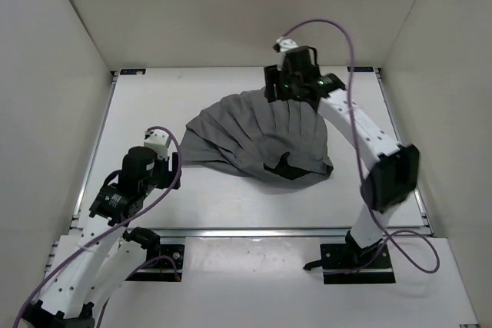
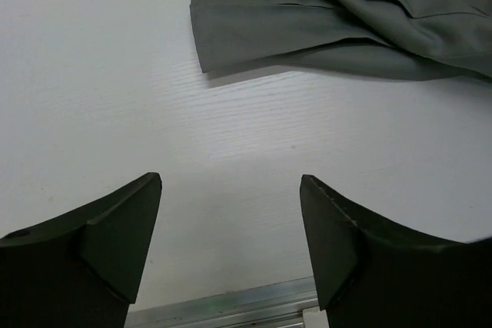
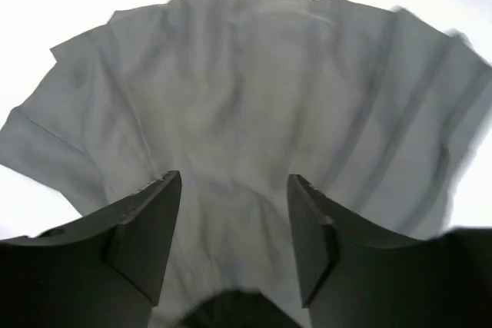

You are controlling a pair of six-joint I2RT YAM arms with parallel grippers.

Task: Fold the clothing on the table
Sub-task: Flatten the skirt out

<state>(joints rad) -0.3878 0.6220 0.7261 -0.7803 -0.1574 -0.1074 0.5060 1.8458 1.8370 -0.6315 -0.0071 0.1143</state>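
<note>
Skirt (image 1: 257,136) is lying fanned out around the middle of the tabletop (image 1: 154,105), a little right of centre in the top view. Its wide hem is pointing toward the upper edge of the frame and its narrow waist end toward the lower. At the lower right the waist is bunching and gaping open, showing the darker inner side. Right fingers (image 3: 146,220) are hanging over the hem end, standing wide apart with cloth showing between them and nothing gripped; whether they are touching the fabric I cannot tell. Left fingers (image 2: 115,228) are likewise standing wide apart and gripping nothing, hovering well above bare tabletop at the lower left of the top view, with the skirt's left hem corner lying apart from them. Judging from this, no fold is looking made yet, and the step in hand is the approach for a first grasp. The next move is probably calling for the right fingers to be lowering and pinching the hem, the left fingers reaching forward to the hem corner, and the crumpled waist getting smoothed before one side goes over the other. No container is showing in any view.
</note>
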